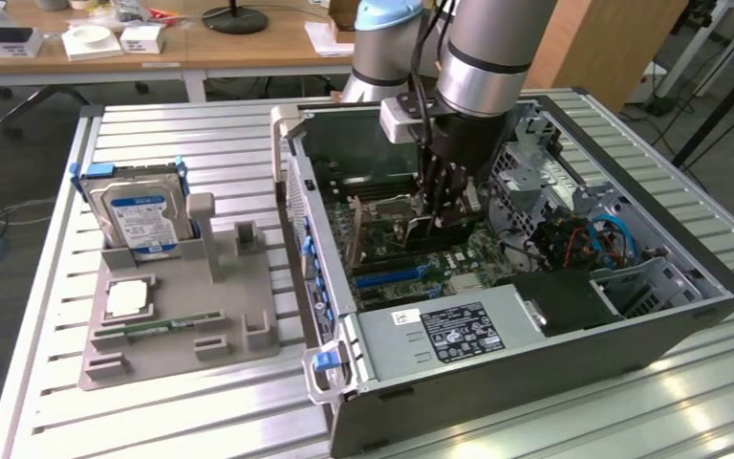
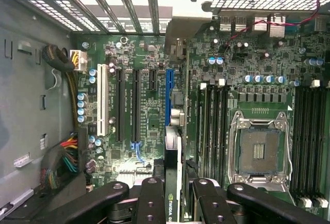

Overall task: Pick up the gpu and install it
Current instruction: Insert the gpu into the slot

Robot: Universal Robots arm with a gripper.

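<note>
Gpu [image 2: 173,172], a thin flat black circuit card with a greyish metal edge and a green logo, is hanging edge-on inside the open dark grey computer case [image 1: 673,325]. It is being pinched between the black fingers of the hand [image 2: 175,203], which is gripping it narrowly. Holding it by one long edge is, I judge, leaving the connector side free. The gpu is lining up lengthwise over the long blue expansion slot [image 2: 168,97] on the green motherboard [image 2: 149,126]; whether it is touching the slot I cannot tell. In the exterior view the silver arm [image 1: 488,57] is reaching straight down into the middle of the case, which is lying on its side so the board is facing up. The case is resting on a slatted aluminium table [image 1: 176,411]. At the left of that frame a grey moulded holder [image 1: 176,335] is carrying a silver blue-labelled hard drive [image 1: 138,215] and a small square silver chip [image 1: 129,298]. Wooden desks [image 1: 240,53] are standing in the upper left.
</note>
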